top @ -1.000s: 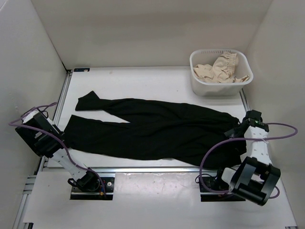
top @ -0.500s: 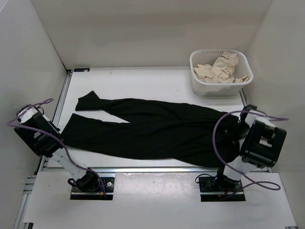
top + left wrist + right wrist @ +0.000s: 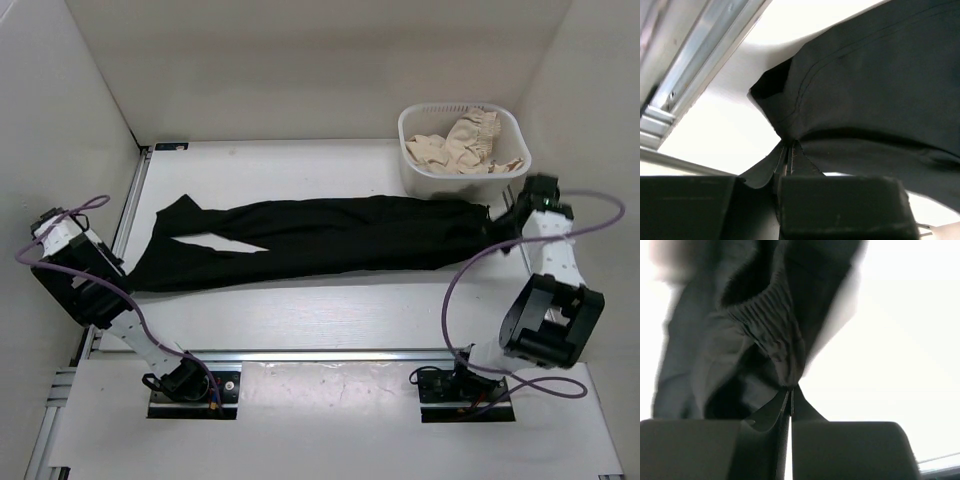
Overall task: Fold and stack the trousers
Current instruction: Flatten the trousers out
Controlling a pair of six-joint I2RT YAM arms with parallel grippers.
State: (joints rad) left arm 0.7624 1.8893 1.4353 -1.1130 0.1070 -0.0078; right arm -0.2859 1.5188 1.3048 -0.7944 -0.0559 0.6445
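The black trousers (image 3: 320, 240) lie stretched across the table, pulled into a narrow shape, legs to the left and waist to the right. My left gripper (image 3: 128, 284) is shut on the hem of the near leg at the left edge; the left wrist view shows the jaws pinching the trousers (image 3: 875, 85) at the left gripper (image 3: 789, 146). My right gripper (image 3: 497, 216) is shut on the gathered waistband beside the basket. In the right wrist view the elastic waistband (image 3: 772, 330) bunches into the right gripper (image 3: 791, 388).
A white basket (image 3: 420, 178) holding a beige ruffled garment (image 3: 462, 145) stands at the back right, close to my right gripper. White walls close in the table on three sides. An aluminium rail (image 3: 300, 354) runs along the near edge.
My right gripper closed on the waistband and carried it back toward the basket, swinging the trousers back with it. The left gripper kept its grip and shifted slightly back.
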